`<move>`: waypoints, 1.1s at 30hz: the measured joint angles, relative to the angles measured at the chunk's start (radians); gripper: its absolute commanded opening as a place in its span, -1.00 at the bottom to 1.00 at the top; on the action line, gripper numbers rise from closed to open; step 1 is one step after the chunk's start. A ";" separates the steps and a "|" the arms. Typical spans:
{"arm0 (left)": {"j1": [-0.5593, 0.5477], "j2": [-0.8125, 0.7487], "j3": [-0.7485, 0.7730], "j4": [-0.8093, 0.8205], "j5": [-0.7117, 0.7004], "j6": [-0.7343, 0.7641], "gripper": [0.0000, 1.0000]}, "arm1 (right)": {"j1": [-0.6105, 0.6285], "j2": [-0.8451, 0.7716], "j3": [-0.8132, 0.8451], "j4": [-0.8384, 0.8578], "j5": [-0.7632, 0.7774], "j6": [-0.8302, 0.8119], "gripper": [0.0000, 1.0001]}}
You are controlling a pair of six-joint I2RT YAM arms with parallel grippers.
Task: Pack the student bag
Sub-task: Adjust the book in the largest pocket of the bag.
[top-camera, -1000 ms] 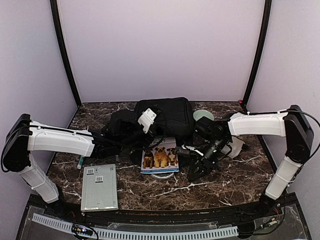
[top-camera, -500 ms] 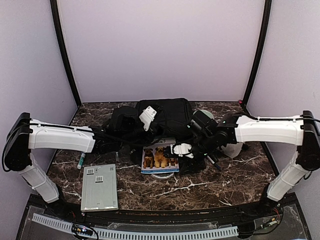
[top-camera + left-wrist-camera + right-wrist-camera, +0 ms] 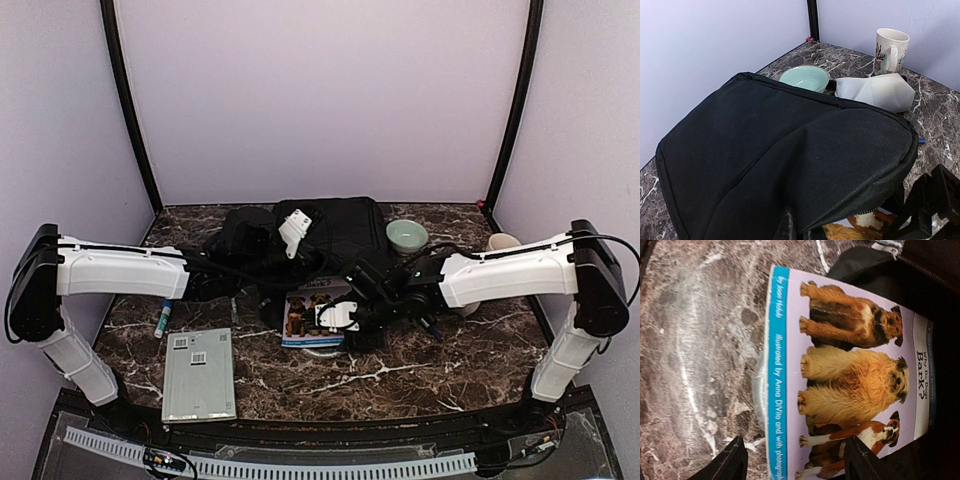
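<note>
The student bag point(image 3: 345, 225) is a large black fabric backpack lying at the back middle of the table. It fills the left wrist view point(image 3: 765, 140). My left gripper point(image 3: 300, 255) is shut on the bag's front fabric and holds that edge lifted. A dog picture book point(image 3: 320, 315) lies in front of the bag, its far end at the dark opening point(image 3: 850, 365). My right gripper point(image 3: 797, 462) hangs open over the book's near end, one finger on each side, not touching it.
A green bowl point(image 3: 407, 235), a white pouch point(image 3: 875, 91) and a mug point(image 3: 500, 243) stand right of the bag. A silver flat case point(image 3: 198, 373) and a small marker point(image 3: 160, 322) lie at the front left. A translucent disc point(image 3: 757, 390) sticks out under the book.
My right arm has swung left from the table's right side to over the dog book, and its jaws have opened. The left gripper keeps its hold on the bag.
</note>
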 measured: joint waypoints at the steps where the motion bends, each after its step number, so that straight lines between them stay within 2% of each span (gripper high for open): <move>1: 0.000 0.000 0.005 -0.010 0.004 -0.001 -1.00 | -0.001 0.008 -0.006 0.018 0.018 -0.003 0.32; 6: 0.004 0.000 0.022 -0.034 0.032 -0.002 -1.00 | -0.001 0.050 -0.030 0.077 0.093 -0.020 0.24; 11: 0.005 0.000 0.024 -0.039 0.050 -0.002 -1.00 | -0.006 0.082 -0.032 0.129 0.152 -0.016 -0.05; 14: 0.005 0.000 0.026 -0.048 0.065 -0.002 -1.00 | -0.018 0.082 -0.031 0.158 0.161 -0.005 -0.10; 17: 0.005 0.000 0.033 -0.061 0.083 -0.005 -1.00 | -0.043 0.082 -0.031 0.185 0.177 0.009 -0.23; 26: 0.010 0.001 0.061 -0.087 0.135 -0.024 -1.00 | -0.080 0.104 -0.036 0.338 0.326 0.014 -0.39; 33: 0.010 0.001 0.062 -0.098 0.146 -0.027 -1.00 | -0.082 0.213 -0.047 0.477 0.458 -0.002 -0.46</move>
